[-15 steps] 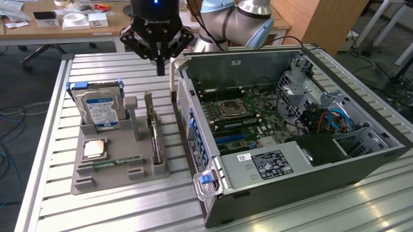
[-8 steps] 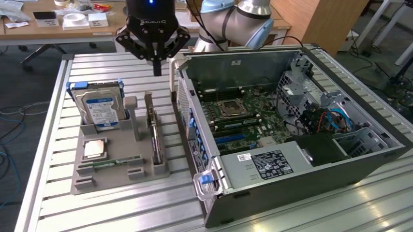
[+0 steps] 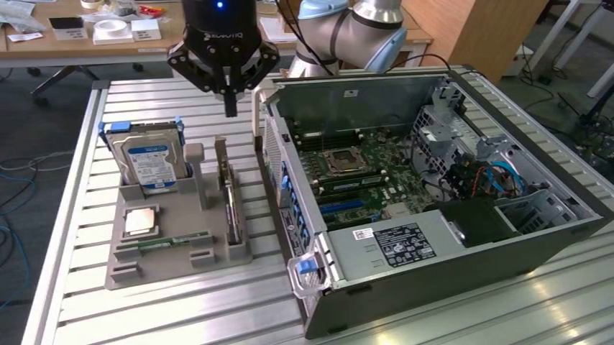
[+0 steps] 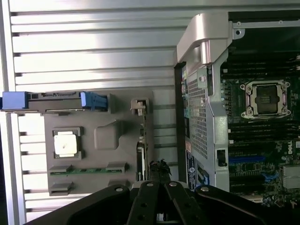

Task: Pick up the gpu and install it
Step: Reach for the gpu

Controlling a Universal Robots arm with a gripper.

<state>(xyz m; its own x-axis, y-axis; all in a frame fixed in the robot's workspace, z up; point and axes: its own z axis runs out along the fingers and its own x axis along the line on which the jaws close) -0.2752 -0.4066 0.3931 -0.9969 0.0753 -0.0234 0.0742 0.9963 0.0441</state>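
closed jaws hang above the gpu [image 3: 231, 208] standing in the grey tray [image 3: 158, 274].

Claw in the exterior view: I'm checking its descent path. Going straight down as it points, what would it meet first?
Most likely the gpu, standing on edge in the gray holder below the shut claw. Depth is unclear; the wrist view hints it sits slightly toward the computer case.

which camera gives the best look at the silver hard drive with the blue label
The exterior view: the blue-labelled silver hard drive stands upright in the grey plastic holder, labelled face showing. The wrist view looks down on its thin top edge between blue rails.
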